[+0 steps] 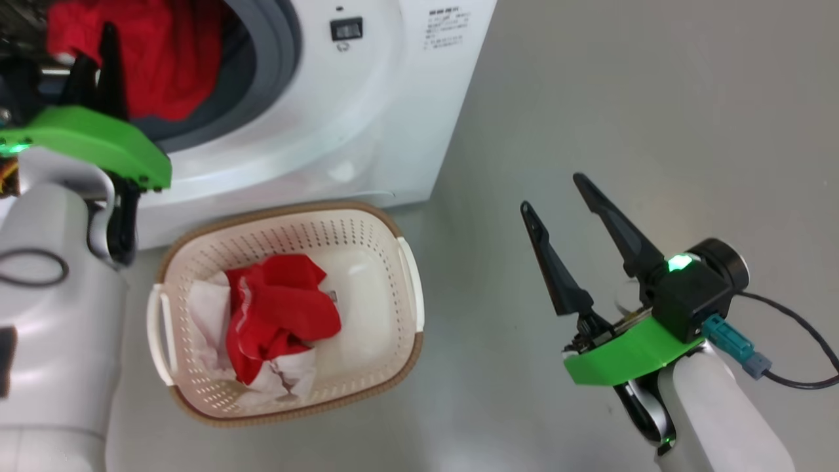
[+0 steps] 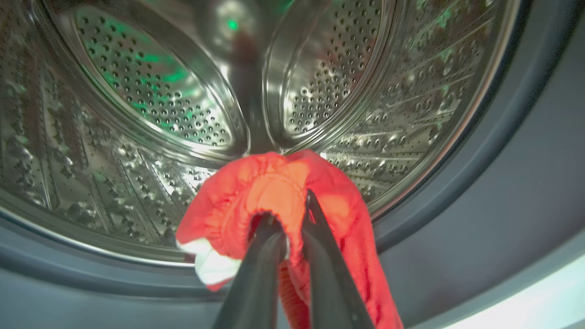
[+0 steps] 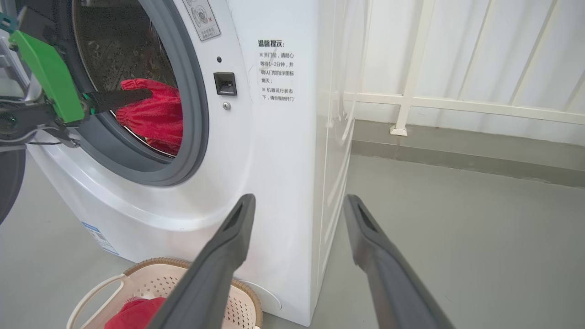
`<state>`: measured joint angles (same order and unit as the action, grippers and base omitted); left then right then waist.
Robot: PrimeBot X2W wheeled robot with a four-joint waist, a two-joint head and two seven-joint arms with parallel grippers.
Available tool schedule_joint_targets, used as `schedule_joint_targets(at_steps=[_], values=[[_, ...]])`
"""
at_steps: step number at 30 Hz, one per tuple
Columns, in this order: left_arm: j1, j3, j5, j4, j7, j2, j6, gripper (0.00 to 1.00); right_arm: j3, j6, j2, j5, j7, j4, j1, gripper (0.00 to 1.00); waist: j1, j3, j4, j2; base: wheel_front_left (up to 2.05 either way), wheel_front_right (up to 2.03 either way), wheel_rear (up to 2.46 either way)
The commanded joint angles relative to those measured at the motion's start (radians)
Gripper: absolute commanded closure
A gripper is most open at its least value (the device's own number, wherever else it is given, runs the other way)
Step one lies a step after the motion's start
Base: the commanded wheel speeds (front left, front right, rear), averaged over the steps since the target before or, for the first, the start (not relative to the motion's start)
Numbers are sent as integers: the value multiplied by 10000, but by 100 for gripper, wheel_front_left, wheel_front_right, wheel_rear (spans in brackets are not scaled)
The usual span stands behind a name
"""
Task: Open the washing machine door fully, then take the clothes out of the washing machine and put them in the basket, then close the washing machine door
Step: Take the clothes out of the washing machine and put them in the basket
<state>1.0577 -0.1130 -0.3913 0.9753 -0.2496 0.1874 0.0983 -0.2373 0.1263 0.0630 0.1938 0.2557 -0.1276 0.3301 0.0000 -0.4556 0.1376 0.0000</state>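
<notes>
The washing machine (image 1: 367,98) stands open, its grey rubber ring (image 1: 275,59) around the steel drum (image 2: 137,91). My left gripper (image 1: 98,52) is at the drum mouth, shut on a red garment (image 2: 256,187) with white trim that hangs from its fingers (image 2: 320,274). The right wrist view shows the same red garment (image 3: 155,114) held in the opening. The cream basket (image 1: 288,208) sits on the floor before the machine and holds red clothes (image 1: 282,308) and a white piece (image 1: 210,308). My right gripper (image 1: 552,193) hangs open over bare floor, right of the basket. The door's black rim (image 3: 9,183) shows at the far left.
Grey floor (image 1: 623,98) spreads to the right of the machine. A white railed wall (image 3: 457,68) with a grey skirting stands behind it. A black cable (image 1: 806,341) trails from my right wrist. The basket (image 3: 151,283) lies close to the machine's front.
</notes>
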Motion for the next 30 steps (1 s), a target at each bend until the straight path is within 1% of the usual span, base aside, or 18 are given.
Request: schedule_joint_targets(at_steps=[1, 4, 9, 13, 22, 30], values=[[-276, 266, 73, -521, -117, 413, -23, 100, -163, 44, -15, 97, 61, 184, -252, 0, 0, 377, -219, 0, 0, 0, 0], [-1057, 490, 222, -1570, -119, 370, -99, 100, -187, 44, 2, 78, 61, 135, -384, 0, 0, 750, -312, 0, 0, 0, 0], [-2289, 748, 407, -2784, -120, 249, -123, 100, -186, 44, 37, 85, 61, 27, -621, 0, 0, 1408, -420, 0, 0, 0, 0], [-3578, 950, 582, -4101, -121, 97, -163, 100, -147, 44, 50, 66, 61, -48, -935, 0, 0, 2038, -534, 0, 0, 0, 0], [-4998, 903, 619, -5854, -72, -170, -459, 100, 6, 44, 38, 119, 61, -113, -1335, 0, 0, 2632, -790, 0, 0, 0, 0], [-6126, 766, 551, -7958, 584, -322, -821, 100, 109, 44, 8, 77, 61, -107, -1425, 0, 0, 2961, -911, 0, 0, 0, 0]])
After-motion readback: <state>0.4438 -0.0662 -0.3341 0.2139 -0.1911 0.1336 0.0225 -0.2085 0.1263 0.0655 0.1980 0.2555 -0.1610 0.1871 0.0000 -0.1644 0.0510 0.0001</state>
